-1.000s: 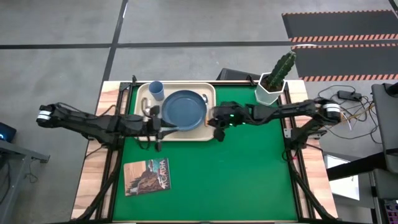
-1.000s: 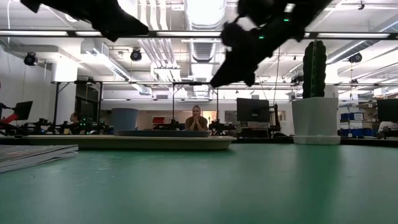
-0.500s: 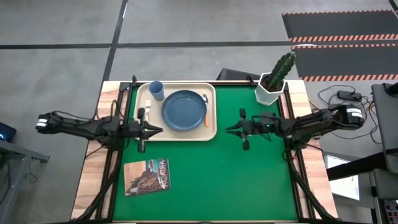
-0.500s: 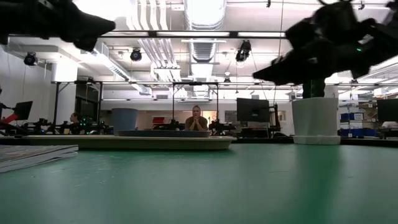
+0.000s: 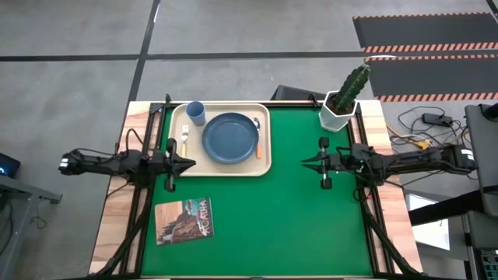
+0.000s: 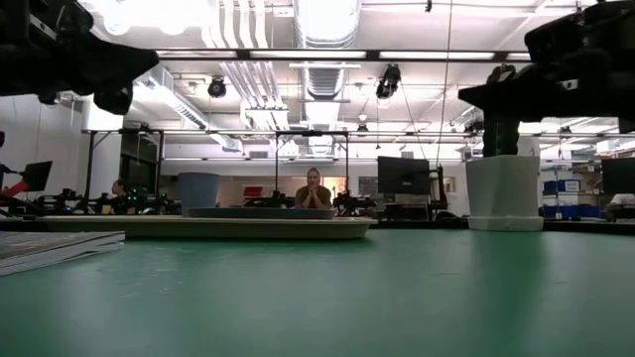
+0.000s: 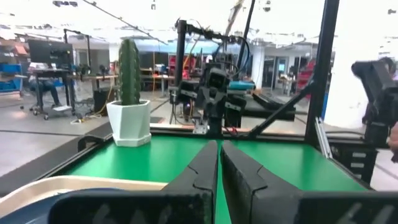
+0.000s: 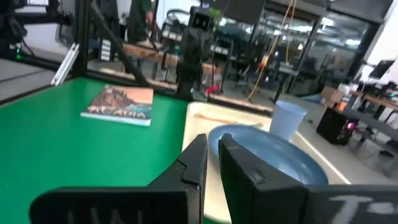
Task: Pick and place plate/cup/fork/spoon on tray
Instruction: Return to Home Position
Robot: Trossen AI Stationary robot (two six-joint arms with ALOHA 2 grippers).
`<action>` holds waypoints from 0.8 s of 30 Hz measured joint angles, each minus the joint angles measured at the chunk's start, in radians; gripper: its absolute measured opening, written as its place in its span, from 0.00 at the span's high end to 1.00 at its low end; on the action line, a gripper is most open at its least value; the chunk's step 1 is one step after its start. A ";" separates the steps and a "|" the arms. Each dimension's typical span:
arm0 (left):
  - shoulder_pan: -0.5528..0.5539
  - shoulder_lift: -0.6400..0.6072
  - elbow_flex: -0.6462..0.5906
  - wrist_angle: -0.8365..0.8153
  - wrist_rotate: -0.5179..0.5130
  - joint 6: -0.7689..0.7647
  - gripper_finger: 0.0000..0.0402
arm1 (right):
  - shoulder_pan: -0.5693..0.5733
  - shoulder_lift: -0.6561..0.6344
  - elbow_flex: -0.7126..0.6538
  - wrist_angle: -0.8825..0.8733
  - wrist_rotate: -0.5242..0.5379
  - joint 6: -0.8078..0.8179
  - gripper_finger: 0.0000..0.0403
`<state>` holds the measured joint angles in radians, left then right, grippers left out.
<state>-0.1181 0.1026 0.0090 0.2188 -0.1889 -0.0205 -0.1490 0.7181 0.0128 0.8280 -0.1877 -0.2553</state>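
Observation:
The dark blue plate (image 5: 230,138) lies in the middle of the cream tray (image 5: 264,163). The light blue cup (image 5: 195,113) stands in the tray's far left corner. The fork (image 5: 185,136) lies on the tray left of the plate, and the spoon (image 5: 257,136) lies right of it. My left gripper (image 5: 191,163) is shut and empty, just off the tray's near left corner. My right gripper (image 5: 305,162) is shut and empty over the green mat, right of the tray. The right wrist view shows the plate (image 8: 273,155) and cup (image 8: 287,118) past its fingers.
A white hexagonal pot with a cactus (image 5: 342,105) stands at the far right. A picture-covered booklet (image 5: 184,221) lies on the mat near the front left. Green mat lies bare between the two grippers and toward the near edge. A person sits far behind the table (image 6: 314,190).
Both arms have drawn back from the tray. My left gripper has gone from the plate's near edge toward the table's left edge. My right gripper has gone from the tray's right rim toward the table's right edge. The plate, cup, fork and spoon have stayed on the tray.

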 joint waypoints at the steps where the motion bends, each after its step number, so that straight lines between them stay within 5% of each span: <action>1: 0.000 -0.017 0.000 -0.013 -0.003 0.000 1.00 | 0.000 -0.031 0.000 -0.045 0.001 -0.002 0.92; 24: 0.000 -0.045 -0.003 -0.051 -0.007 0.000 1.00 | 0.000 -0.510 0.000 -0.490 0.004 -0.078 0.97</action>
<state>-0.1181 0.0580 0.0063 0.1680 -0.1962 -0.0204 -0.1490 0.2086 0.0124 0.3377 -0.1833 -0.3336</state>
